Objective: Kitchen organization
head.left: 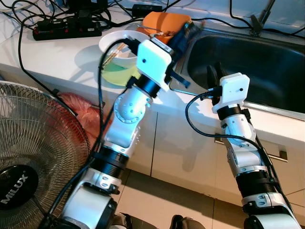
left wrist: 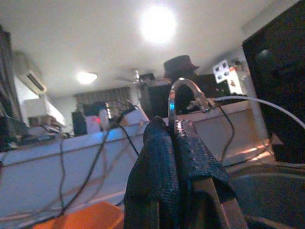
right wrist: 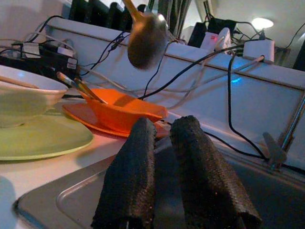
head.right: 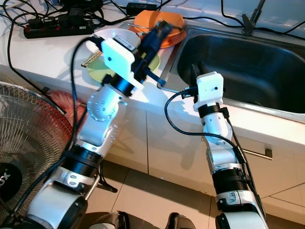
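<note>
My left gripper (head.left: 185, 34) is raised over the orange bowl (head.left: 164, 21) at the sink's left edge, shut on a metal spoon (right wrist: 145, 40). The spoon's bowl hangs in the air above the orange bowl (right wrist: 124, 112); its curved metal end pokes out past the black fingertips (left wrist: 162, 143). Chopsticks (right wrist: 81, 88) lean inside the orange bowl. A white bowl (head.left: 119, 47) sits on a green plate (head.left: 116, 76) to the left. My right gripper (head.left: 215, 74) stands at the front rim of the steel sink (head.left: 252, 67), shut, with nothing between its fingers (right wrist: 128, 176).
A black power strip (head.left: 66, 28) and cables lie at the back of the white counter. A faucet (head.left: 259, 19) rises behind the sink. A standing fan (head.left: 28, 157) and a red bag (head.left: 81, 109) are on the floor at the left, before the cabinet.
</note>
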Robot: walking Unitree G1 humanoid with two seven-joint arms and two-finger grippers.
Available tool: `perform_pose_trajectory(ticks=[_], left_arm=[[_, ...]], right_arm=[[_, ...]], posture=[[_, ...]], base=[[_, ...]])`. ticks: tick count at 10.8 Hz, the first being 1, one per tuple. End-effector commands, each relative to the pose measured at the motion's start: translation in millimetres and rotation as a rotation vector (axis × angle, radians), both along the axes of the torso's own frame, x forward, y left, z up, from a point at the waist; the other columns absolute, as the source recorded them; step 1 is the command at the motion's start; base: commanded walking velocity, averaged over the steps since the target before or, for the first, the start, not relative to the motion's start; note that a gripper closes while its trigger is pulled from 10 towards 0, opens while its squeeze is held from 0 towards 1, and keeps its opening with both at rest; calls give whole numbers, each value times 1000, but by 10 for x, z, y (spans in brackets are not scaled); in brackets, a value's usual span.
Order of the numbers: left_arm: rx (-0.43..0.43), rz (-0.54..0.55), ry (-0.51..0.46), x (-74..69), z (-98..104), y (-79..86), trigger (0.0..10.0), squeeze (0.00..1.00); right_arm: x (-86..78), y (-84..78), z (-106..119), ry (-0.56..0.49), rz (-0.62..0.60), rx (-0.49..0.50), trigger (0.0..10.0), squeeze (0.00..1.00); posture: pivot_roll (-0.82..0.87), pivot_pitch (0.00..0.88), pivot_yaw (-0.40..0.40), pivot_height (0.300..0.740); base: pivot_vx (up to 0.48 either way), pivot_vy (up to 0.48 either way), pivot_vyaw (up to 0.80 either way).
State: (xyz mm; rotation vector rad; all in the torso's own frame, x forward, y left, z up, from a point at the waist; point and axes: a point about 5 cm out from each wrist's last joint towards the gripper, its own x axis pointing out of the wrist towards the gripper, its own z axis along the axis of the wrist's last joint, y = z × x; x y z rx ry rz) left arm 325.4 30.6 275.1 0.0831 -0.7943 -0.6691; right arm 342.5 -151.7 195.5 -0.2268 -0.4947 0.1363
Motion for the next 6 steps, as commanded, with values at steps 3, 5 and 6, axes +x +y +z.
perform_pose_trajectory(ticks=[3,5,6], left_arm=[[10,-39,20,-22,-13,-37,10000,0],[13,-41,35,-10,-35,-26,10000,0],[11,-51,45,-12,-41,-31,10000,0]], right_arm=[[-1,-17,35,-31,-42,-12,10000,922],[0,-12,45,-38,-48,-23,10000,0],[-9,-5,72,-55,-52,-18,10000,0]], posture=[[10,96,6,740],[12,99,6,740],[12,105,7,740]], base=[[0,0,0],[0,0,0],[0,0,0]])
